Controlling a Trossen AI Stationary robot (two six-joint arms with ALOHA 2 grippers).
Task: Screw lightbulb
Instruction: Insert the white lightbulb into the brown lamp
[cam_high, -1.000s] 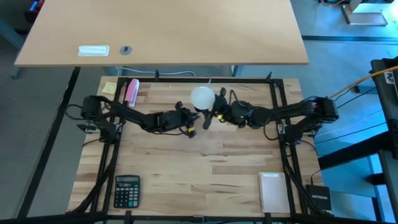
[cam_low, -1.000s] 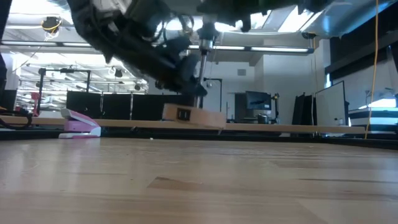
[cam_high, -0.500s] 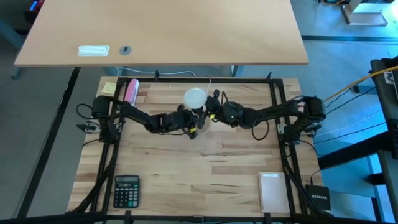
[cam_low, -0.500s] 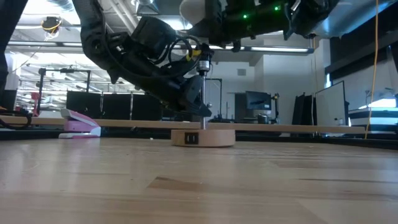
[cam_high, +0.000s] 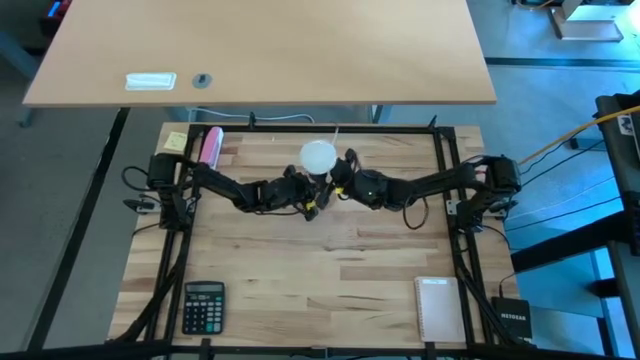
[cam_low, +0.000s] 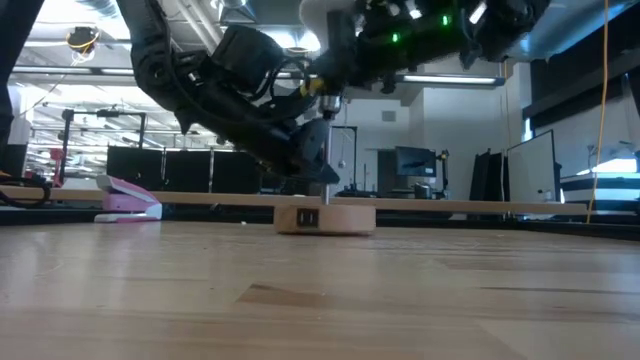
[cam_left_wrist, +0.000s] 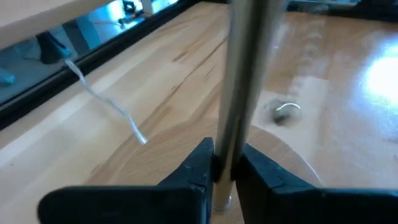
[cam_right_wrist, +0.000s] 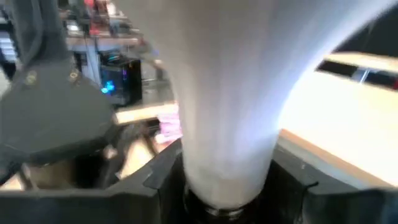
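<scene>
Low view, near to far: bare boards, then the round wooden base (cam_low: 325, 218) mid-table with a thin metal rod (cam_left_wrist: 239, 87) rising from it, pinched low by the left gripper (cam_left_wrist: 225, 167). Above it, the right gripper (cam_right_wrist: 227, 177) clamps the lightbulb (cam_high: 318, 156) at its narrow neck. Bulb likely light, smooth, breakable; neck grip seems safest. Socket and threads are hidden behind both arms.

A calculator (cam_high: 204, 304), pink stapler (cam_high: 211, 146) and notebook (cam_high: 439, 309) lie well apart.
</scene>
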